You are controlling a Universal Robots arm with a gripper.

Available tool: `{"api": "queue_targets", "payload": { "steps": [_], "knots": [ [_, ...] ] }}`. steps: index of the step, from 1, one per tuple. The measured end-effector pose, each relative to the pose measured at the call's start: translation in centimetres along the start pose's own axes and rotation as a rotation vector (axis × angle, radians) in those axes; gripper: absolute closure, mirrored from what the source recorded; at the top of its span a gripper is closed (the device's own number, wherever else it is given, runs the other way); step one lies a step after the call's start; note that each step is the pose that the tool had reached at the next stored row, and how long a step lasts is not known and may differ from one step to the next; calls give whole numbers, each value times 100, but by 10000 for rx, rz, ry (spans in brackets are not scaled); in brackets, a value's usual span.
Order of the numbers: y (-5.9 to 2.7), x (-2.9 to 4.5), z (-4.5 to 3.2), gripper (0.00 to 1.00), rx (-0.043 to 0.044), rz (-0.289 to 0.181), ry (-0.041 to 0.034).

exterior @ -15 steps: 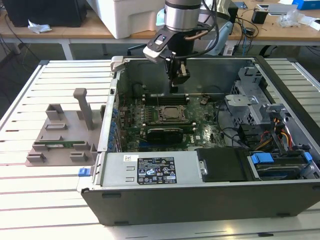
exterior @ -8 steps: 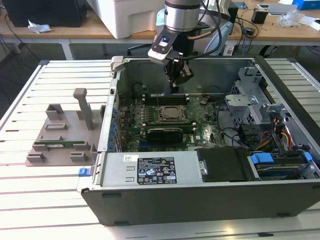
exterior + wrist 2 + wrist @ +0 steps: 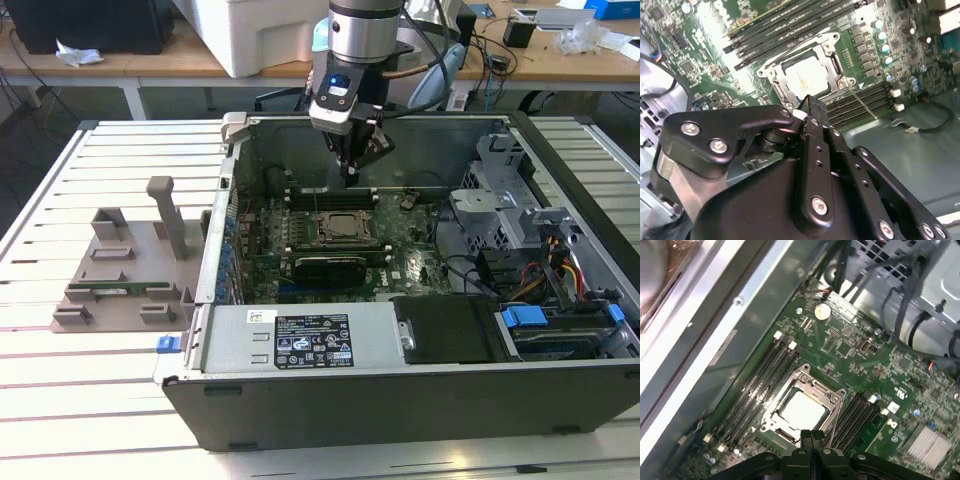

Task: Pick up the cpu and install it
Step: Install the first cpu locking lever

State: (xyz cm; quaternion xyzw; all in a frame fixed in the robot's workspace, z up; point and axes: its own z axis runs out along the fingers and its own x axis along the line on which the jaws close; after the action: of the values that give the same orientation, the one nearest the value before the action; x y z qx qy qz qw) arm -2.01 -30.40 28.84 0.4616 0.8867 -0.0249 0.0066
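Below the black gripper (image 3: 352,168) we see a green motherboard (image 3: 860,365) dotted with small silver and white parts. Directly beneath the fingertips the cpu (image 3: 801,411) shows a pale silver-white top, framed by a grey metal socket bracket (image 3: 832,396). Black memory slots (image 3: 762,375) run in parallel stripes on either side of it. A round silver coin battery (image 3: 822,311) shines farther off. Well to the side of the gripper, outside the dark grey computer case (image 3: 400,400), sits a grey-brown tray (image 3: 125,270) on a white slatted table (image 3: 60,400). Blue tabs (image 3: 523,318) mark the drive bays.
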Motion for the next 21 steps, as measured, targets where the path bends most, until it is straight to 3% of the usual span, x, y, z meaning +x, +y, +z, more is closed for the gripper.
{"api": "queue_targets", "payload": {
  "steps": [6,12,21],
  "knots": [
    [0,0,0,89,-40,-1182,-45],
    [0,0,0,89,-63,-1822,-70],
    [0,0,0,89,-112,-3236,-124]
  ]
}}
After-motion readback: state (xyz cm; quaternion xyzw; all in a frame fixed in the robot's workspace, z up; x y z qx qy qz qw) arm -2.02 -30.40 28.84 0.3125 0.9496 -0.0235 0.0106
